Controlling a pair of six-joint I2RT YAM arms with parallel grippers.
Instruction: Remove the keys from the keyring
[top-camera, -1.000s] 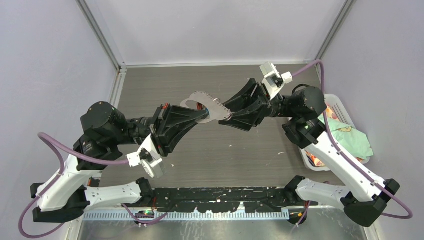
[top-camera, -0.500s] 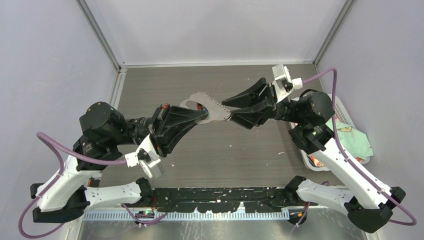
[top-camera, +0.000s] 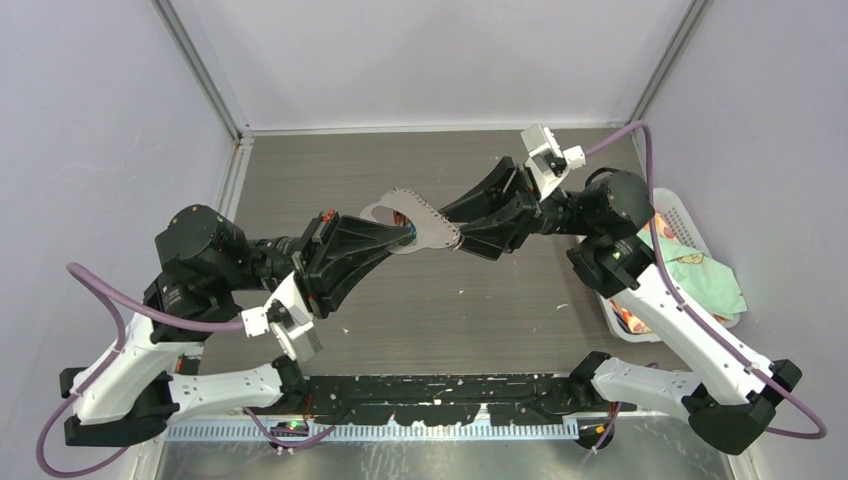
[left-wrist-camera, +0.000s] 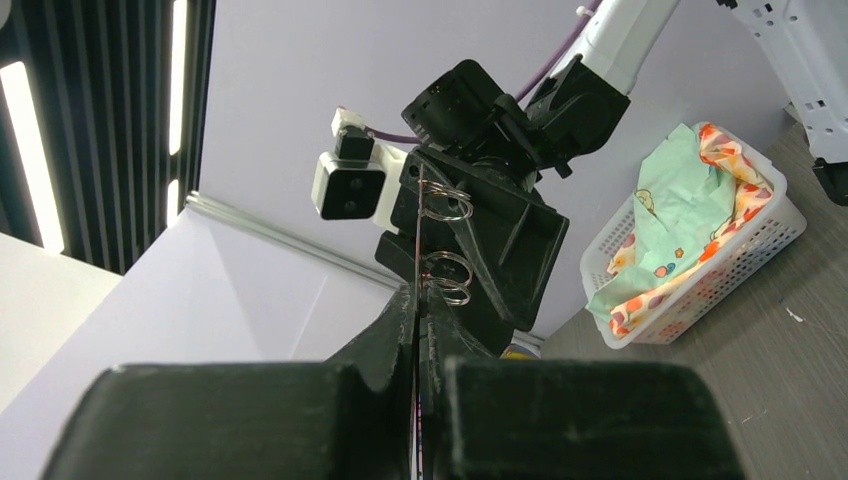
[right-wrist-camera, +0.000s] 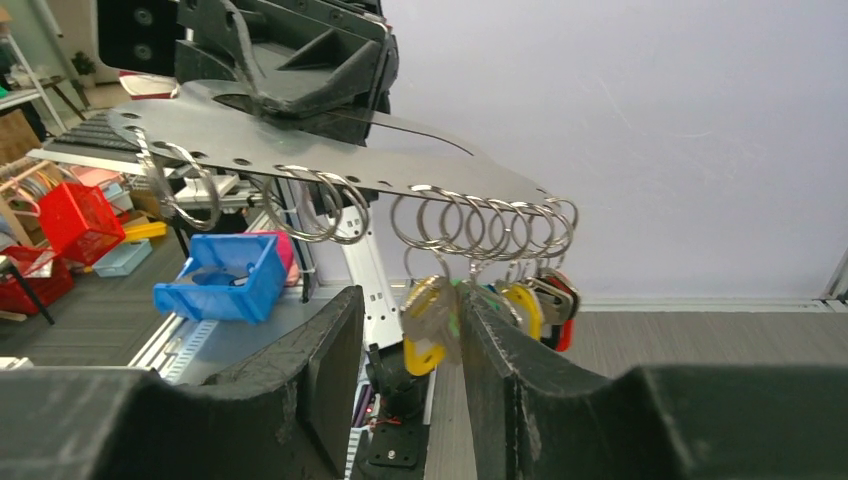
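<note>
At the left, the left gripper (top-camera: 400, 233) is clamped flat on the near end of the keyring (right-wrist-camera: 330, 160) and holds the plate in the air over the middle of the table, much as it did a second ago. The keys (right-wrist-camera: 432, 325) hang in a bunch on split rings under the plate's far right end. I can make out yellow, green and red heads there, while the rings further left along the edge carry nothing.

Half a second ago the right gripper (right-wrist-camera: 408, 320) had drawn back from the plate and rolled over. It is now back at the right end, jaws partly open, with a yellow-headed key between its fingers but not pinched. That looks like a fresh try at one key, and none seems to be off yet.

At the far right, a white basket (left-wrist-camera: 720, 270) holds printed cloth. No writing or brand is legible anywhere.
</note>
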